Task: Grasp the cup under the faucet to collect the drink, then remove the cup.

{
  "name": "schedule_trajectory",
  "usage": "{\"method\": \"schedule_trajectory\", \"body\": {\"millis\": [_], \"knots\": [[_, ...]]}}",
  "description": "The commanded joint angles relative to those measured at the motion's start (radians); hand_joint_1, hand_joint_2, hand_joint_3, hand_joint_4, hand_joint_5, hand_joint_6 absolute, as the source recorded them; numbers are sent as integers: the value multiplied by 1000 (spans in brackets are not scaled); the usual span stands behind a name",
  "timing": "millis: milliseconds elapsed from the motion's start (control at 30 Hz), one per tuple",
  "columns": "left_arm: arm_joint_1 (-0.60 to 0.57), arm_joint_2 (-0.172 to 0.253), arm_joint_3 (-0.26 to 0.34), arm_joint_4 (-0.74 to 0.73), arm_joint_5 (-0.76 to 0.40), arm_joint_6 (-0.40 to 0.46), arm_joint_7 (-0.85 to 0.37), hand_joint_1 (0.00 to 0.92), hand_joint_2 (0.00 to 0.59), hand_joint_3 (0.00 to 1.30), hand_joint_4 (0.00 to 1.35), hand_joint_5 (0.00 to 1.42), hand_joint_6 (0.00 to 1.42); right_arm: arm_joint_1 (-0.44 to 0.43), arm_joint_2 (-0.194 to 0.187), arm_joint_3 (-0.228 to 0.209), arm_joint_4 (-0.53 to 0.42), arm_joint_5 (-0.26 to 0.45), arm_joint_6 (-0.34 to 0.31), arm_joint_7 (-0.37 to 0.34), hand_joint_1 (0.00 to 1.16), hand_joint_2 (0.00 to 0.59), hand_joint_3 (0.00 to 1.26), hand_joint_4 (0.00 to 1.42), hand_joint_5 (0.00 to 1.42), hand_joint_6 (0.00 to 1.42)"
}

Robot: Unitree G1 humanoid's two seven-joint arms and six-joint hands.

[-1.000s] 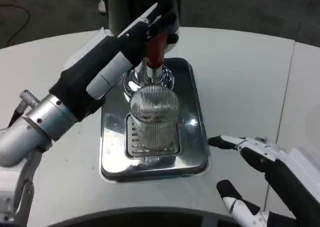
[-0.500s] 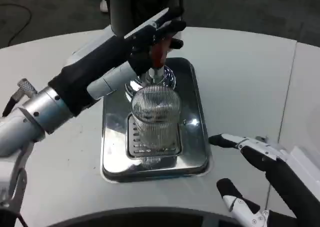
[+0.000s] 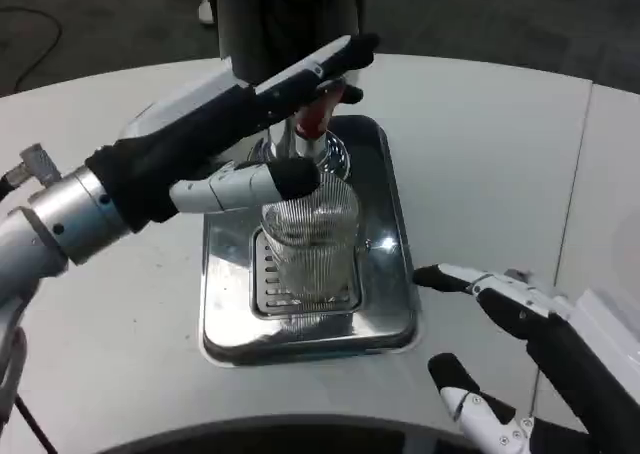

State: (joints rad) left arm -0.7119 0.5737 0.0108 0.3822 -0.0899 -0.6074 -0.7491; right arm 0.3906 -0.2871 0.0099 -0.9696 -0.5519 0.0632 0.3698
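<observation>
You have a white table [image 3: 480, 144] with a rounded far edge and a thin seam running down its right side. Sitting directly on it, near the middle, is a shiny metal drip tray [image 3: 385, 314], rectangular with rounded corners and a slotted grate in its centre. Beyond the table's edge you see dark floor [image 3: 100, 24].

Robotics test laboratory arranged as a mock drink station. A bare white bench [image 3: 480, 144] carries a polished steel drip tray [image 3: 385, 304] with a slotted grate [image 3: 268, 284] beneath a red-handled faucet [image 3: 312, 119]; grey carpeted floor [image 3: 480, 14] and a loose black cable [image 3: 30, 24] occupy the upper frame.
</observation>
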Motion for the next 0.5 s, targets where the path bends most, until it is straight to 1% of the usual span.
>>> {"method": "schedule_trajectory", "body": {"millis": [33,233,267,300,333,400,433,500], "knots": [[3,23,-30,13,42,-60,-24,0,64,17,11,127,45,-4,3,5,-3,5,-6,-7,449,497,228,194,144,51],[2,33,-33,31,64,-92,-11,0,64,17,6,127,43,-14,14,17,11,9,2,-11,448,497,228,194,144,73],[2,35,-36,34,69,-98,-7,0,64,17,5,127,43,-19,19,22,19,9,4,-15,479,458,225,194,144,92],[2,37,-38,36,72,-102,-4,0,64,17,5,127,43,-25,25,27,30,10,6,-19,502,437,216,194,144,104],[2,38,-40,39,75,-106,0,0,64,17,4,127,43,-30,33,32,42,13,9,-25,529,401,208,194,144,116],[2,41,-44,43,82,-113,5,0,64,17,4,125,43,-37,51,38,65,20,14,-38,572,369,197,194,144,136],[2,42,-46,45,84,-115,8,0,64,17,4,124,43,-40,59,41,75,21,14,-45,600,337,187,185,156,149],[1,43,-50,50,86,-117,13,0,64,17,4,121,43,-46,74,48,97,23,13,-63,645,308,175,184,158,169]]}}
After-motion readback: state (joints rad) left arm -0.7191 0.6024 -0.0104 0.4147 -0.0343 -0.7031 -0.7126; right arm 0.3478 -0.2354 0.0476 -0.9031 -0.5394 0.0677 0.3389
